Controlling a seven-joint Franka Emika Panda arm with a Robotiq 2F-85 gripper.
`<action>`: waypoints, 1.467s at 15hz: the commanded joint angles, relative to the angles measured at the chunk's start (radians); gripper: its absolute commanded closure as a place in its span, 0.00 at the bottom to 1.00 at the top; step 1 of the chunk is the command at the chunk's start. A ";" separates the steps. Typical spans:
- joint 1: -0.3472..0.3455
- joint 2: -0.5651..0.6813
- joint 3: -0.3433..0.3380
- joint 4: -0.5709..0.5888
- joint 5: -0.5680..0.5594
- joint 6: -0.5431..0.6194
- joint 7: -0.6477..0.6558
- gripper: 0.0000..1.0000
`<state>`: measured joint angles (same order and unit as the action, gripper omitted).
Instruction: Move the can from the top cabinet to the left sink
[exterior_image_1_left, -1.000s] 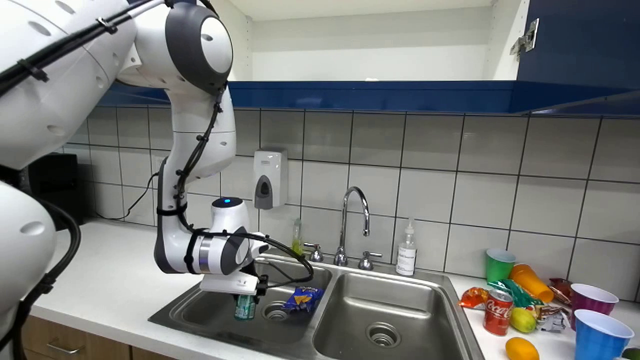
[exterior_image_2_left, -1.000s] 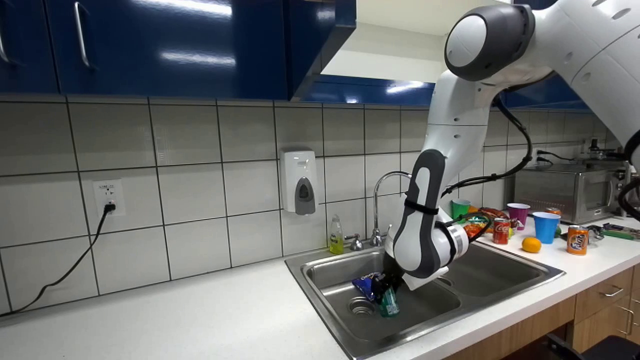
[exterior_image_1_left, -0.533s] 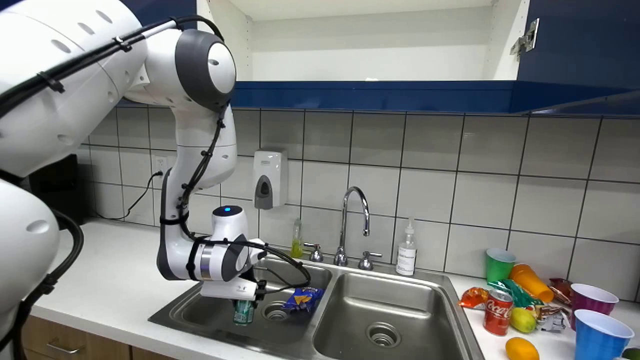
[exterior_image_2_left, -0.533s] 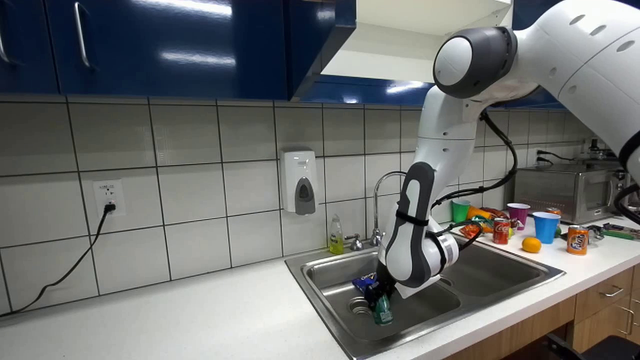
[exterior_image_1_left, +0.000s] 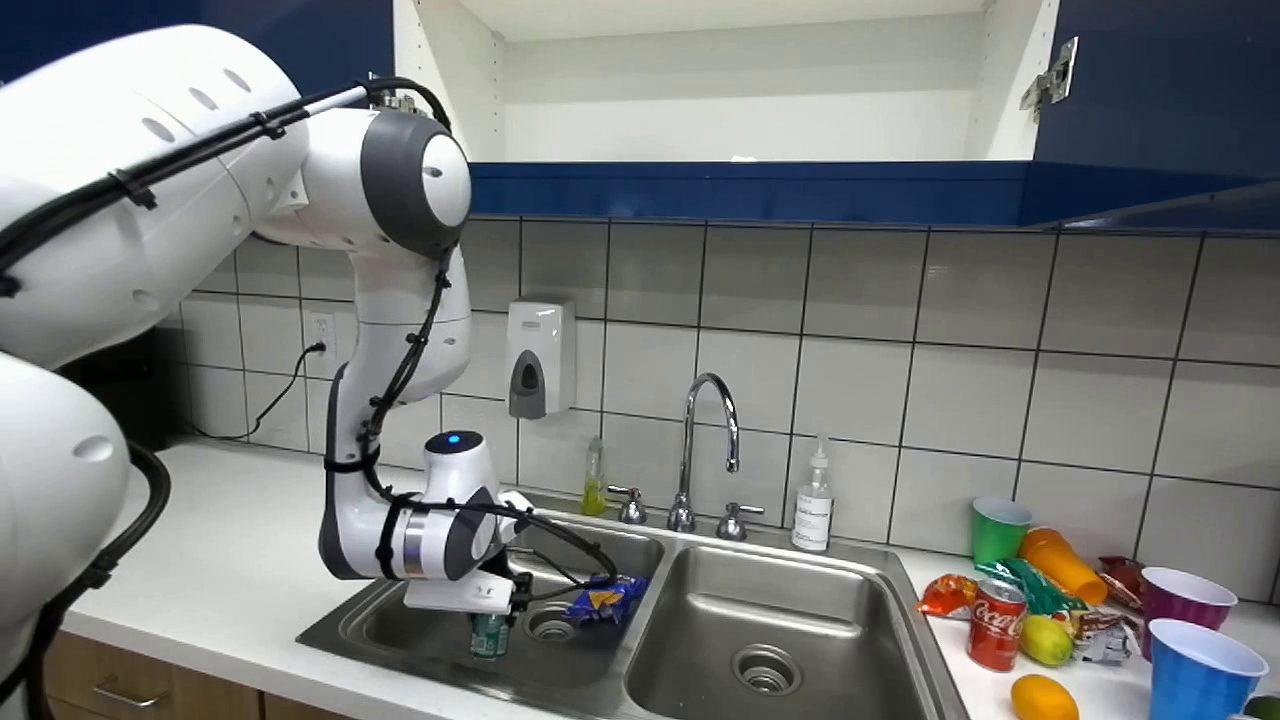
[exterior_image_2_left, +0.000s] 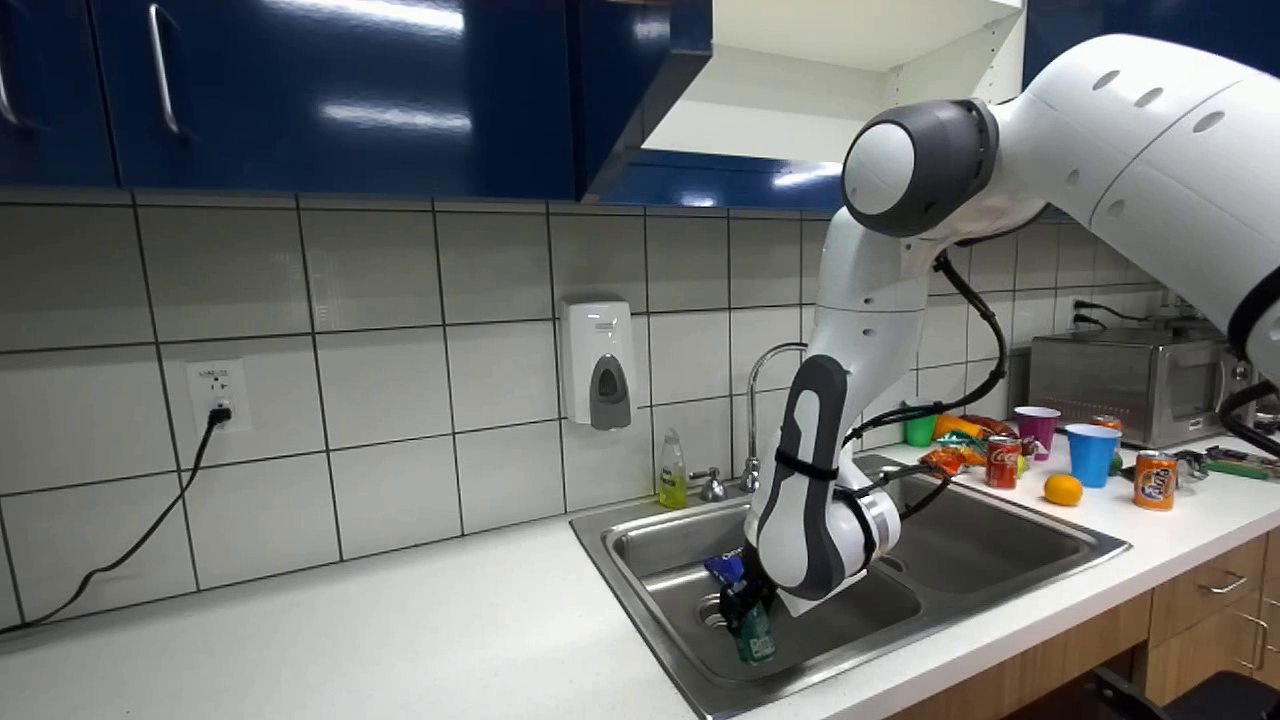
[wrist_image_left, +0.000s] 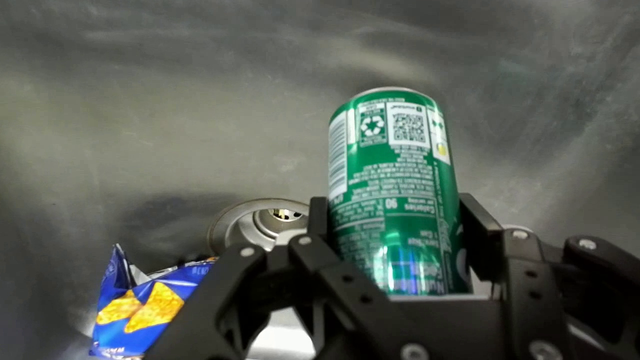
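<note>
My arm (exterior_image_2_left: 868, 330) has come down since a second ago and the green can (exterior_image_2_left: 755, 640) with it, sitting lower in the left sink (exterior_image_1_left: 575, 660) in both exterior views; blue chip bag (wrist_image_left: 142, 310) hasn't budged. My gripper (wrist_image_left: 395, 220) is clamped round the can's sides (can't tell if it touches bottom). Wrist view: drain (wrist_image_left: 260, 227) at 9 o'clock from the can, bag at 8; in an exterior view, open top cabinet (exterior_image_1_left: 740, 70) up at 1.
</note>
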<state>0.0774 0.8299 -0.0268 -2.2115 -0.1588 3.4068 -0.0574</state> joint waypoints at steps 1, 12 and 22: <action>0.032 0.059 -0.015 0.064 0.038 0.039 -0.020 0.62; 0.063 0.159 -0.017 0.221 0.075 0.046 -0.014 0.62; 0.054 0.187 -0.006 0.254 0.068 0.045 -0.014 0.00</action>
<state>0.1302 1.0079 -0.0350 -1.9748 -0.1040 3.4539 -0.0574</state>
